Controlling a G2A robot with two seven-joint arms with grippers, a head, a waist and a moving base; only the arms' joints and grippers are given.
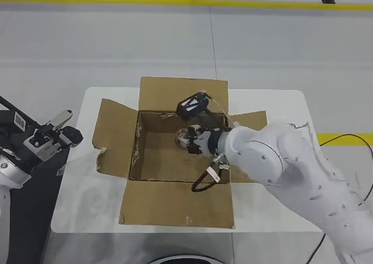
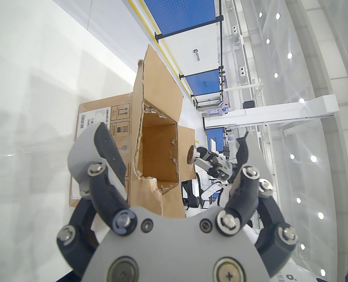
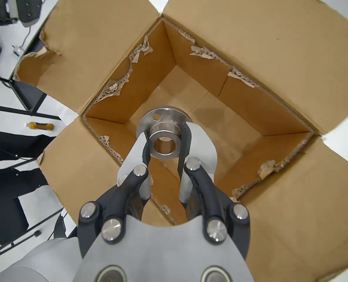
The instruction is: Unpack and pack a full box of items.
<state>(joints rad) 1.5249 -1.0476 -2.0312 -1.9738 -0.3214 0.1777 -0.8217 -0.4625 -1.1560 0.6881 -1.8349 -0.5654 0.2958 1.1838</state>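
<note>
An open cardboard box (image 1: pixel 173 198) stands on the white table with all flaps spread; its torn inner walls (image 3: pixel 191 68) and bare floor show in the right wrist view. My right gripper (image 3: pixel 165 145) hangs over the box opening, shut on a steel flanged ring (image 3: pixel 163 124) held by its hub. From above, the same gripper (image 1: pixel 189 138) with the ring is over the box's far half. In the left wrist view the ring (image 2: pixel 190 154) appears beside the box (image 2: pixel 156 148). My left gripper (image 2: pixel 174 145) is open and holds nothing, off the table's left side (image 1: pixel 54 135).
A black device (image 1: pixel 194 104) on the right arm's wrist is over the box's far wall. A black cable loop (image 1: pixel 206 179) hangs off the right arm over the box. A dark cart (image 1: pixel 14 198) sits left of the table. The white table (image 1: pixel 80 198) is bare around the box.
</note>
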